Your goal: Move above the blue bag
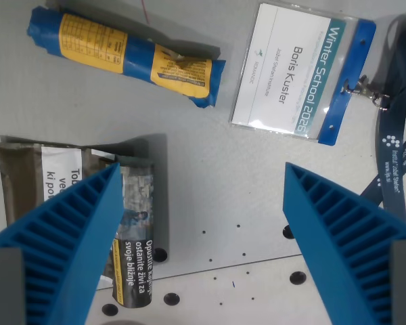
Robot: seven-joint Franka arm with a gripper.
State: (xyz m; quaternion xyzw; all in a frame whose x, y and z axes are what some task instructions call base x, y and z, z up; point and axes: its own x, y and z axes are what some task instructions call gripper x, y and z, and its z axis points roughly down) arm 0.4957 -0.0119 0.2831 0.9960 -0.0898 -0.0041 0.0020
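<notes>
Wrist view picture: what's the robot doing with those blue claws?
The robot's tool hangs open over a grey table, holding nothing. It wants to hover above the blue bag, which lies rolled up at the wrist view's upper left. A name badge sits at the upper right, and a brownish pouch lies partly under one blue finger.

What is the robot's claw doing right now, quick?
Gripper: open, holding nothing; its blue fingers are spread wide over the table.
</notes>
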